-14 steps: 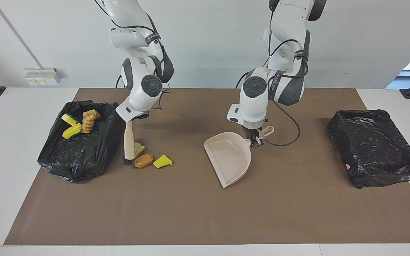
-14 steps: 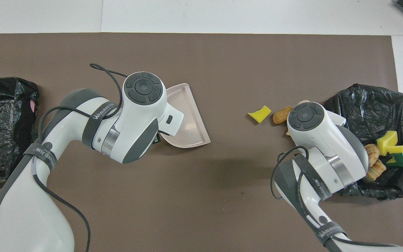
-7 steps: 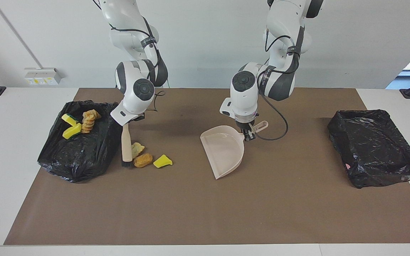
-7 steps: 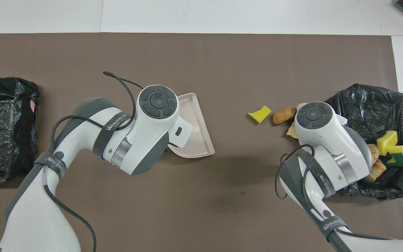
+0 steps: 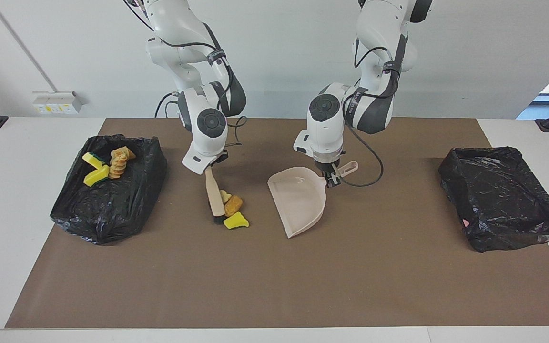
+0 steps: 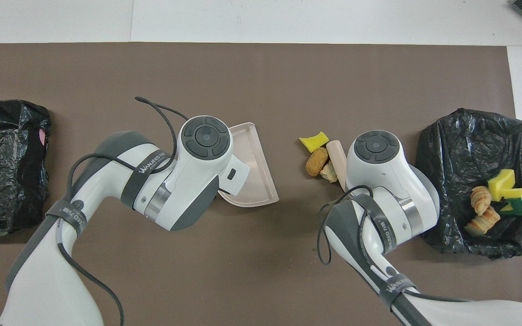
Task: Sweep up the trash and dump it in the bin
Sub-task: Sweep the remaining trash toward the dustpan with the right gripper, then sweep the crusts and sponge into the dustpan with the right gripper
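**Trash pile lies between brush and dustpan**

Right pincer (image 5: 213, 164) clamps the brush (image 5: 214, 194), slanting down to the table. Three trash scraps (image 5: 232, 209) touch its bristle end, toward the dustpan (image 5: 298, 202), whose open mouth faces them, gripped at its handle by the left pincer (image 5: 332, 180).

Bright even indoor light, soft shadows under both arms, faint sheen on black bags (image 5: 503, 195), sharp focus throughout

Both arms bent low, right gripper (image 5: 211, 165) and left gripper (image 5: 332, 179) clamped
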Action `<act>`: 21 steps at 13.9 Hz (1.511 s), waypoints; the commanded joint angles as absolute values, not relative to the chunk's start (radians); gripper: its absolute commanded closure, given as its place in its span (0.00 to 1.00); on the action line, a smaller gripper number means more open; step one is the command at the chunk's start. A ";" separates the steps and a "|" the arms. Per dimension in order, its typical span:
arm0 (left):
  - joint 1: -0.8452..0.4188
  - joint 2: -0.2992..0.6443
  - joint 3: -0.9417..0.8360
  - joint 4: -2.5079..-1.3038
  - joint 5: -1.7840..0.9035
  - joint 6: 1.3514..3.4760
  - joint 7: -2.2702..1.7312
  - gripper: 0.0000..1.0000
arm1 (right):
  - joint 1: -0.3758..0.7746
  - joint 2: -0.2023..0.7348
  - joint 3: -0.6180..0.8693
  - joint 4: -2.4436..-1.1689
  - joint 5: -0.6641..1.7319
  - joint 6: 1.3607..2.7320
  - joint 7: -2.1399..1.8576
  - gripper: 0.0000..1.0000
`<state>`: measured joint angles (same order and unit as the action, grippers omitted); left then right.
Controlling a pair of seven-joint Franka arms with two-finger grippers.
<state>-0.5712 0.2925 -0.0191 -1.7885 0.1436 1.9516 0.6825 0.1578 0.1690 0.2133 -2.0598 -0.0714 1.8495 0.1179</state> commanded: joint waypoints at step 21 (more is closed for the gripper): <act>-0.505 0.232 -0.011 -1.948 0.103 2.123 0.704 1.00 | 0.188 0.357 0.215 -1.701 -0.204 1.778 -0.037 1.00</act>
<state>-0.5223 0.2630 -0.0090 -1.8916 0.1162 2.0881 0.7022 0.1691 0.2429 0.1993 -1.8043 -0.1721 1.7894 -0.0284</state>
